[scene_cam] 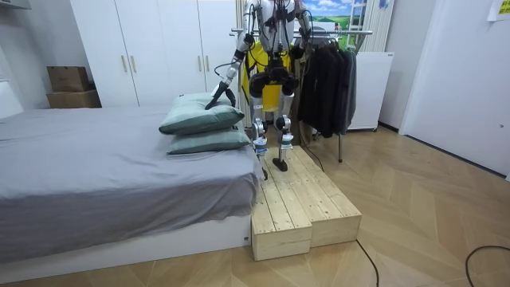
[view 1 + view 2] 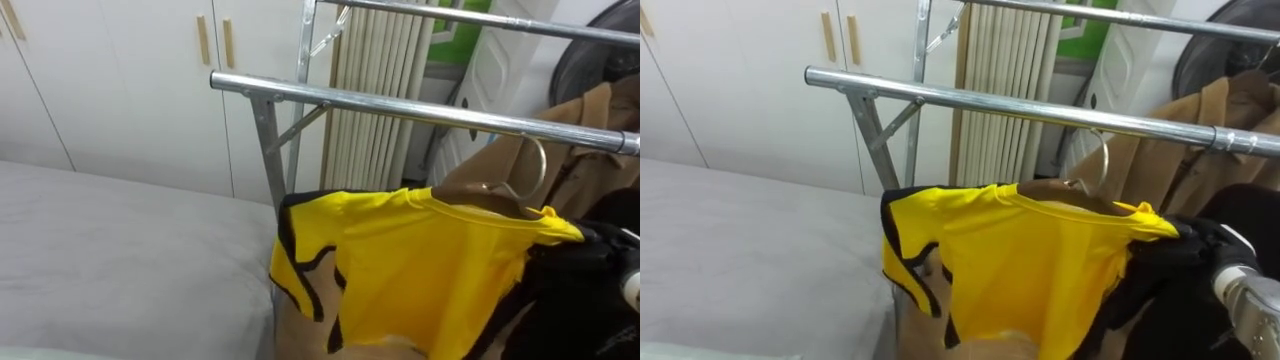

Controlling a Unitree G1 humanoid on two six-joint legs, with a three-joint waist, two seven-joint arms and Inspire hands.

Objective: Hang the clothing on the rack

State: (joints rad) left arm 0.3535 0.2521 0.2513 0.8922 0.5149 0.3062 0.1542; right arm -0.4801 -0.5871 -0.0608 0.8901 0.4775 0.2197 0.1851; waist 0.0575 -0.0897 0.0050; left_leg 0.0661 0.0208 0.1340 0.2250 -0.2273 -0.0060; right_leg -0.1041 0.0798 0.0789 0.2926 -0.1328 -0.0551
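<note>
Left eye view: the yellow shirt (image 2: 420,270) is already on its wooden hanger (image 2: 480,196), and the right hand (image 2: 592,252) has its fingers clamped on the hanger's right end. The hook (image 2: 538,165) sits just under the rail (image 2: 400,108), apparently not over it, so 1 step looks left: lift and hook on.

Room view: the robot stands on the wooden platform (image 1: 299,199) beside the bed (image 1: 96,159), facing the rack. The left hand (image 1: 215,101) hangs over the pillows (image 1: 199,118), and its fingers are wide open.

Right eye view: there is bare rail left of the hook, while a brown coat (image 2: 1170,170) crowds the right.
</note>
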